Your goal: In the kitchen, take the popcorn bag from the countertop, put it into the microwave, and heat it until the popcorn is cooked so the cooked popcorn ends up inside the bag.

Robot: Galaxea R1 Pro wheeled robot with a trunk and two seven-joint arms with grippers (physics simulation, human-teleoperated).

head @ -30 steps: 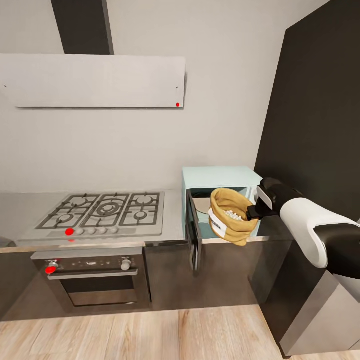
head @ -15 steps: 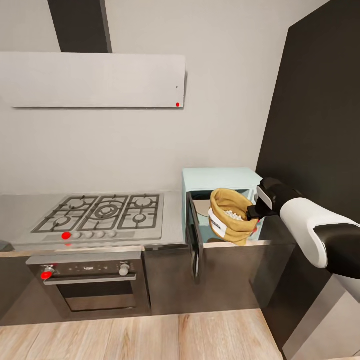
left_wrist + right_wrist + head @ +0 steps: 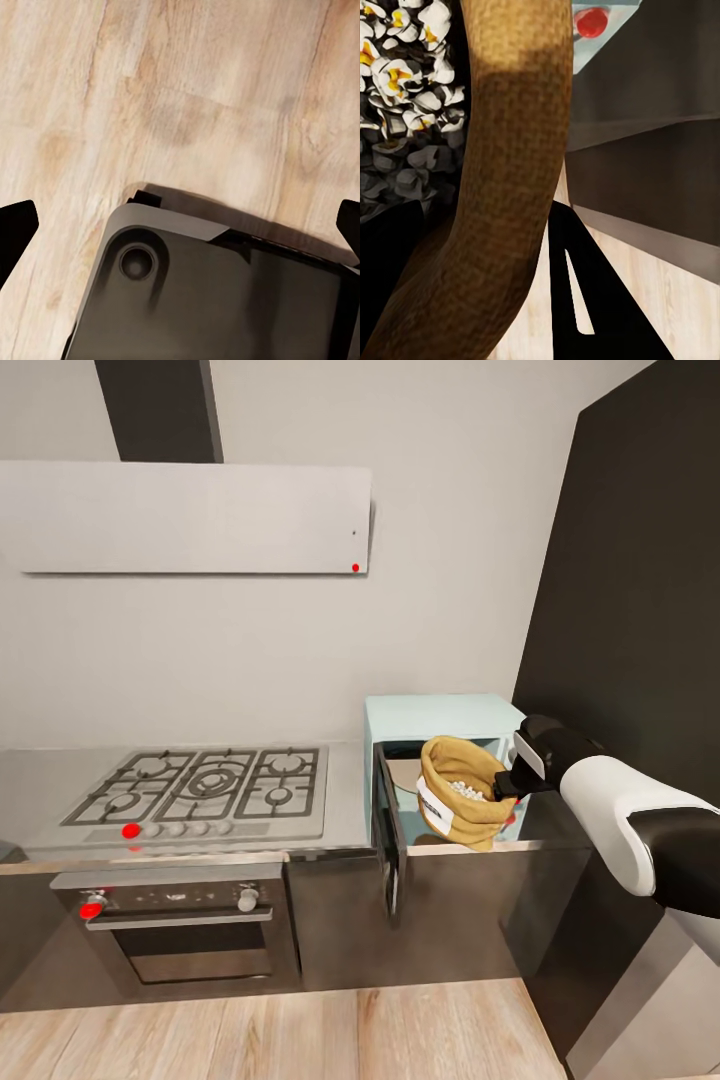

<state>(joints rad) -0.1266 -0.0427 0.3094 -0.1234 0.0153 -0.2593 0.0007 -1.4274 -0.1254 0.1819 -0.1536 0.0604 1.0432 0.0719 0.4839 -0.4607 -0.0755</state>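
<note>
With the microwave [image 3: 440, 722] door [image 3: 388, 832] swung open toward me, my right gripper [image 3: 503, 784] is clamped on the rolled rim of the popcorn bag [image 3: 460, 792]. Bag hangs tilted in the air just in front of the microwave opening, above the front edge of the countertop [image 3: 345, 800], mouth facing up and toward me. White label on its side faces left. Popcorn [image 3: 467, 791] visible inside; in the right wrist view it's popped, white with yellow spots [image 3: 401, 45], with the bag rim [image 3: 502, 195] running between my fingers [image 3: 592, 300].

Microwave is pale mint-blue, in the corner next to the dark tall panel [image 3: 630, 610]. Gas hob [image 3: 205, 785] sits left of it on the same countertop, built-in oven [image 3: 180, 925] below, range hood [image 3: 185, 520] above.

Left gripper: the left wrist view points down at the wood floor [image 3: 195, 97] and the robot's dark base [image 3: 217, 292]; the two fingertips [image 3: 15, 225] show far apart at the picture's edges, so it's spread wide, nothing in it.
</note>
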